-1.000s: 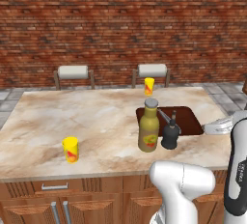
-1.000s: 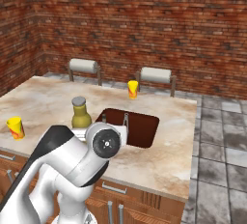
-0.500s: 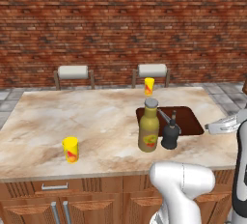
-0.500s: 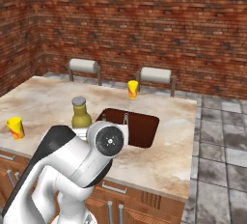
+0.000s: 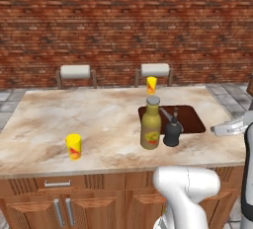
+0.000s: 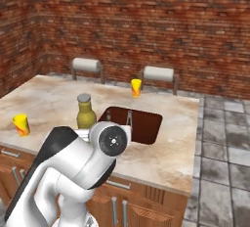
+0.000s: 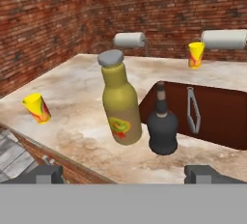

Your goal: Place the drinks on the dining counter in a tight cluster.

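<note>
Gripper [image 7: 123, 172] wide open and empty, hanging off the island [image 5: 99, 119]'s front edge, and just beyond stand the yellow bottle [image 7: 118, 100] and black bottle [image 7: 162, 124] side by side at the sink [image 7: 217, 109]'s near rim, so I'd back away from the counter, careful not to topple either.

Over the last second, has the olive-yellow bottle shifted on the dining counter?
No. In the left base view the olive-yellow bottle stands at the same spot, just left of the sink's front corner, beside the black bottle.
</note>
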